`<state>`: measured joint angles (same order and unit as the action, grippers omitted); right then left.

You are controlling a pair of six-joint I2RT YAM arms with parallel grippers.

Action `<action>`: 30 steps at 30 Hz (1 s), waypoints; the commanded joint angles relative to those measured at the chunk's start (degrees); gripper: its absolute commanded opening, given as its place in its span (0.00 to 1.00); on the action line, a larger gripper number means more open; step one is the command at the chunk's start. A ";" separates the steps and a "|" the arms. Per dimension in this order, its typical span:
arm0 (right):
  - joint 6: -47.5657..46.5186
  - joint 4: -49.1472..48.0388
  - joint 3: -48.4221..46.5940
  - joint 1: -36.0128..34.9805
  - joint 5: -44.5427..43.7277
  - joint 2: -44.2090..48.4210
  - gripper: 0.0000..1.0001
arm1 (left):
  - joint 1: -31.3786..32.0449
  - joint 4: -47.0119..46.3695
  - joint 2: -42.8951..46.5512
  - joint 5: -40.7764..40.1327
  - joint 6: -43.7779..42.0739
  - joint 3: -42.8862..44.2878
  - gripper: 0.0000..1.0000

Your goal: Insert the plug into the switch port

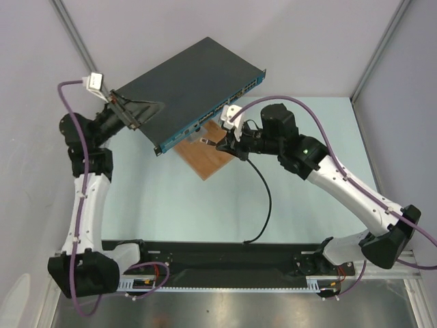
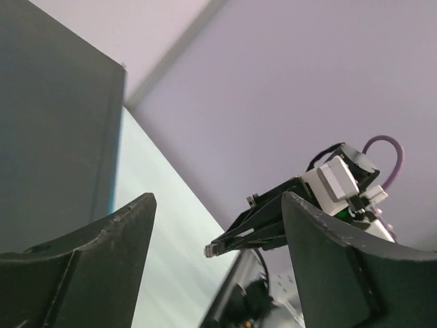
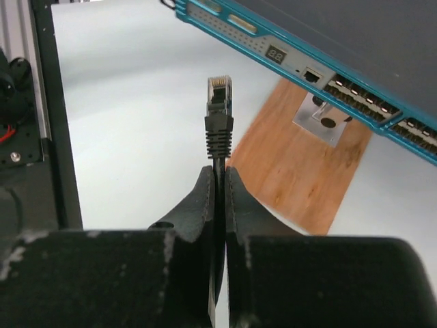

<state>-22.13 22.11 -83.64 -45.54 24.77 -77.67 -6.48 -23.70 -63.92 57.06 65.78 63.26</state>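
Observation:
The plug [image 3: 219, 109] points up toward the switch's teal front strip [image 3: 287, 51], a short way off it and to the left of the row of switch ports [image 3: 360, 96]. My right gripper [image 3: 219, 179] is shut on the thin black cable just behind the plug. From above, this gripper [image 1: 220, 144] sits in front of the strip [image 1: 212, 113], over the wooden board. My left gripper [image 2: 218, 199] is open with nothing between its fingers, and the switch body [image 2: 54, 123] is to its right. Seen from above, the left gripper [image 1: 147, 113] is at the switch's left end.
A brown wooden board [image 3: 300, 167] lies under the switch's front edge, with a grey metal bracket [image 3: 324, 117] on it. The loose cable [image 1: 268, 198] trails back to the black rail [image 1: 225, 254] at the near edge. Frame posts stand at the rear corners.

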 commanded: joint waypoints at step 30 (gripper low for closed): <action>26.17 7.60 -17.87 1.42 -8.43 -17.43 0.00 | -16.28 1.75 12.24 -7.40 -0.57 -27.58 0.97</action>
<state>2.04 32.14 -98.28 -43.79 17.10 -94.61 -22.37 -12.73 -51.66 48.23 61.60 36.29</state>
